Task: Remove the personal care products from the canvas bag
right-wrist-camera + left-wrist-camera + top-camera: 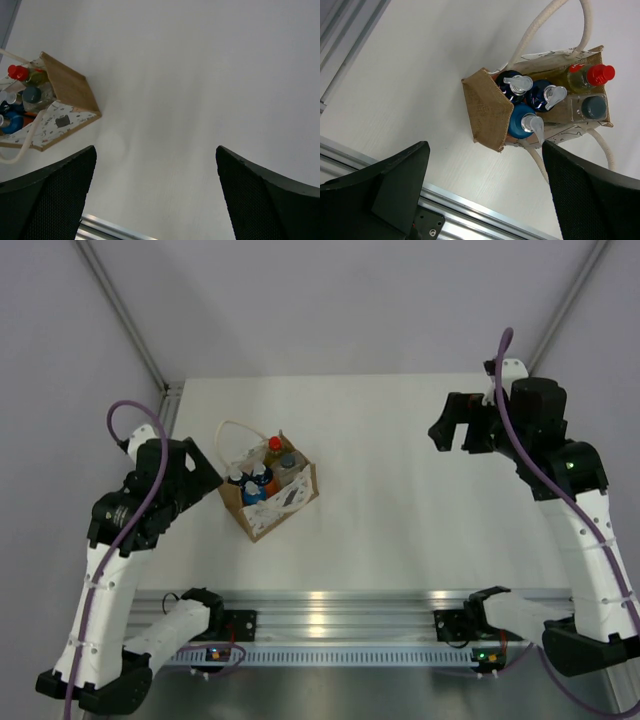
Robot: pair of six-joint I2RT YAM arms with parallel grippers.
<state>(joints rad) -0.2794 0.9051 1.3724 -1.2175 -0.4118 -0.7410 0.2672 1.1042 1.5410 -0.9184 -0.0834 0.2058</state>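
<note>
1. Tan-brown canvas bag (268, 490): I count one. It stands upright on the left half of the white table (420, 500) with its mouth open upward, near the left arm and well apart from the right.
2. I count five personal care products, all still inside the bag. Three blue-topped pump bottles (536, 97) cluster at one end. One yellow bottle (580, 77) with a red cap and one pale bottle (593, 106) with a dark round cap sit side by side at the other.
3. There are two white loop handles (555, 20), one arching away from the bag's far side and one trailing off its near side.
4. The left gripper (485, 150) has its fingers spread wide with nothing between them, and the bag lies just ahead of it.
5. The right gripper (155, 150) also has its fingers wide apart and grips nothing. It hovers over bare table, with the bag off at the left of its view.
6. Hard to make out:
   - The bottle bodies are sunk in the bag and I see mostly tops, with only a sliver of orange below the pumps.
   - The right wrist view cuts the bag off at its left edge.
   - From overhead the bottles are small and run together.
   - Both wrist views crop the fingers at the bottom — I see only their inner faces.
</note>
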